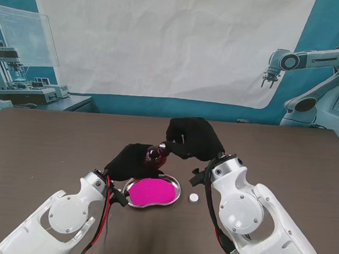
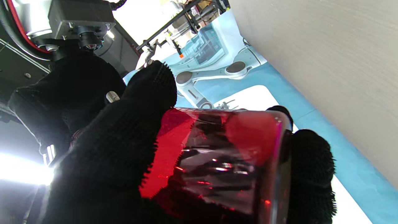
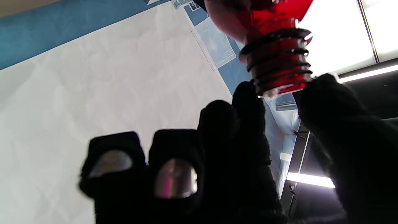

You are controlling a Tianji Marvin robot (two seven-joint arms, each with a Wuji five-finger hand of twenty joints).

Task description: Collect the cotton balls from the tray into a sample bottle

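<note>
Left hand (image 1: 133,161) grips the red sample bottle (image 1: 154,155) just above the tray (image 1: 177,188), mid-desk toward my edge. Right hand (image 1: 193,138) pinches at its threaded neck; white cap (image 1: 194,197) lies beside the tray. No cotton balls discernible, so probably near the end, capping left.

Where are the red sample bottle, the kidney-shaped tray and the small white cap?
red sample bottle (image 2: 224,155), left wrist view, on its glass wall.
kidney-shaped tray (image 1: 177,191), stand view, on its right rim.
small white cap (image 1: 193,197), stand view, on its top.
</note>
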